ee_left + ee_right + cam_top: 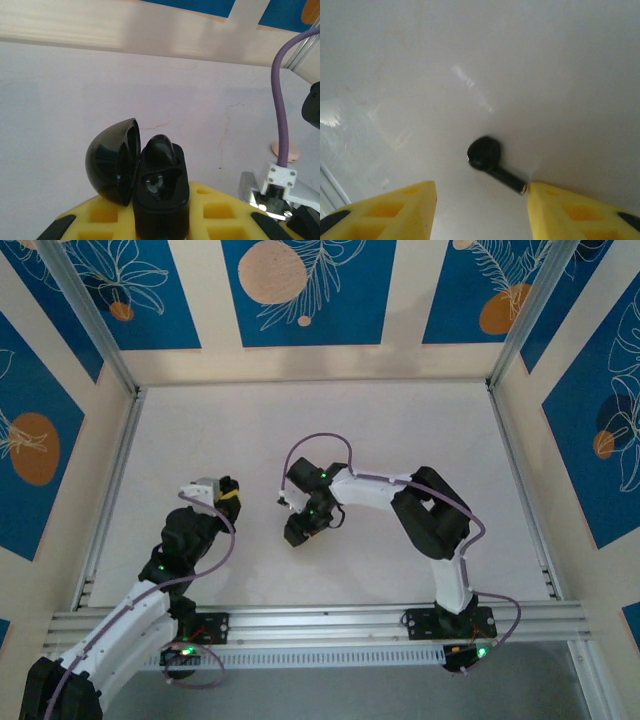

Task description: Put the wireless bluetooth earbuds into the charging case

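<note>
The loose earbud (487, 157) lies on the table (470, 60) between the parted fingers of your right gripper (480, 192), its stem tip just beside one finger. It is likely tiny, light, hard and slippery, so pinch across the bulb. Bare table surrounds it. Your left gripper (160, 220) clamps the open charging case (161, 192).

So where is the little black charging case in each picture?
Top external: charging case, a dark speck at the left pincer, left of middle.
Left wrist: charging case bottom middle, lid open, between yellow fingers.
Right wrist: an earbud lies on the table inside the open right pincer.
Shared landmark: the white table.
</note>
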Available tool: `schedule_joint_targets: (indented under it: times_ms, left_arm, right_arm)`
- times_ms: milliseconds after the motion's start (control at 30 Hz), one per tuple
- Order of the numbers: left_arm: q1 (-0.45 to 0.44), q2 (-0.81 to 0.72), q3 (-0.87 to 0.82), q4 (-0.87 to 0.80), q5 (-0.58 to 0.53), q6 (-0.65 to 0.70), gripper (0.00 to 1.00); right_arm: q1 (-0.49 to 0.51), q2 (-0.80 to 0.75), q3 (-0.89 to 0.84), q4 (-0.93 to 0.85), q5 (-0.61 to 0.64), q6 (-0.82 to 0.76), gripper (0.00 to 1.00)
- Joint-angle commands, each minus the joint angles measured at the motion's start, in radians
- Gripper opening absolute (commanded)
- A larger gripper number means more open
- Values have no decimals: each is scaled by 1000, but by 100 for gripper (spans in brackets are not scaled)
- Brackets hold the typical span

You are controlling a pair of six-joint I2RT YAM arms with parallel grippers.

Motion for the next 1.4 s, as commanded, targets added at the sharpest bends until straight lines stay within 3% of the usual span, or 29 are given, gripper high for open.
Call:
schedule_joint_targets:
  times_ms: [0, 133, 433, 867, 1367]
  left_arm:
    - [12, -8, -8, 16, 6, -7, 20]
    - [12, -9, -8, 16, 8, -7, 20]
    - [12, -8, -5, 14, 2, -9, 20]
    - [12, 5, 8, 11, 1, 3, 20]
    - [12, 22, 16, 18, 9, 8, 20]
  right_arm:
    - [12, -33, -15, -41, -68, -1, 50]
    - [11, -57, 9, -61, -66, -11, 50]
    - [6, -23, 159, -154, 105, -94, 50]
    - [10, 78, 183, -168, 46, -78, 50]
    - [24, 90, 123, -185, -37, -50, 40]
